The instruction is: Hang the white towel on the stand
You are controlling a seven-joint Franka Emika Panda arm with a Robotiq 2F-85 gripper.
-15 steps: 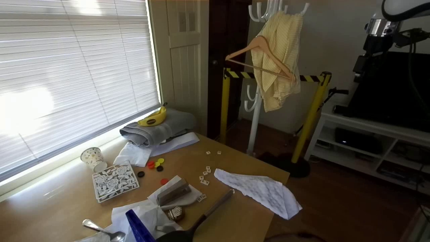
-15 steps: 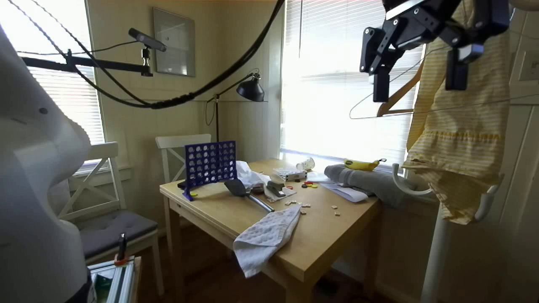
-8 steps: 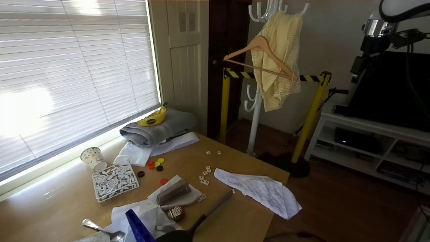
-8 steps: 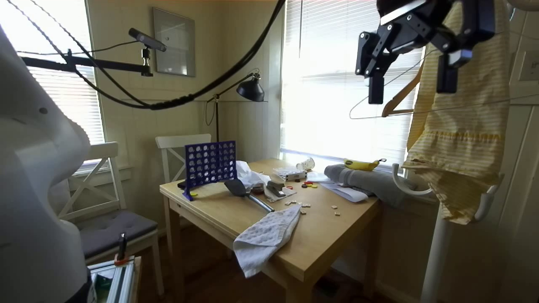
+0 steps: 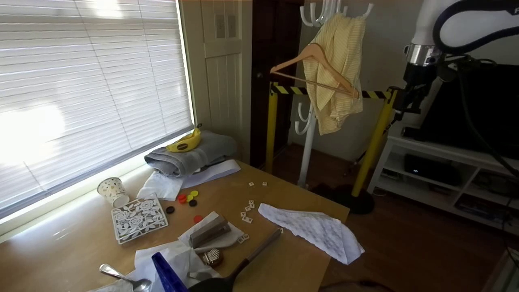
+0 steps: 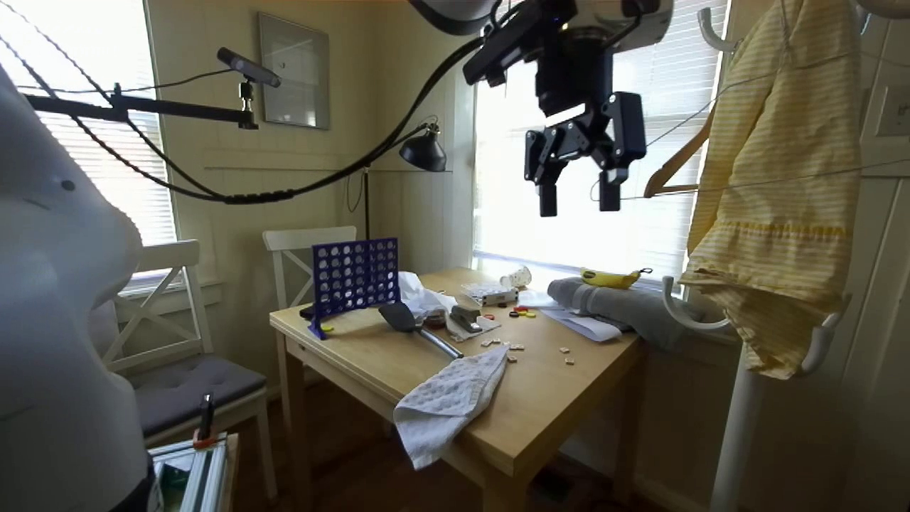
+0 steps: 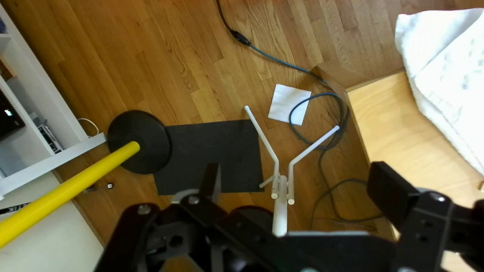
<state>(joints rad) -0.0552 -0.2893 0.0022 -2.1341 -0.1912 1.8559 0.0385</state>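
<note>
The white towel (image 5: 312, 231) lies at the table's corner with one end hanging over the edge. It also shows in an exterior view (image 6: 451, 402) and at the upper right of the wrist view (image 7: 450, 75). The white stand (image 5: 307, 150) has upper and lower hooks; its pole also shows in an exterior view (image 6: 736, 427), and its pole and lower hooks show in the wrist view (image 7: 280, 215). My gripper (image 6: 579, 200) is open and empty, high above table level, pointing down, apart from the towel. In the wrist view its fingers (image 7: 385, 181) stand wide apart.
A yellow striped cloth (image 5: 338, 73) and a wooden hanger (image 5: 314, 52) hang on the stand. Yellow posts (image 5: 375, 142) with striped tape stand behind it. The table (image 6: 561, 398) holds a spatula (image 6: 441, 344), a blue game grid (image 6: 355, 277), small tiles and a grey towel (image 6: 604, 302).
My gripper has moved left and lower in both exterior views, and looks smaller in the view that shows its fingers clearly. It stays open. The white towel and the stand have not moved.
</note>
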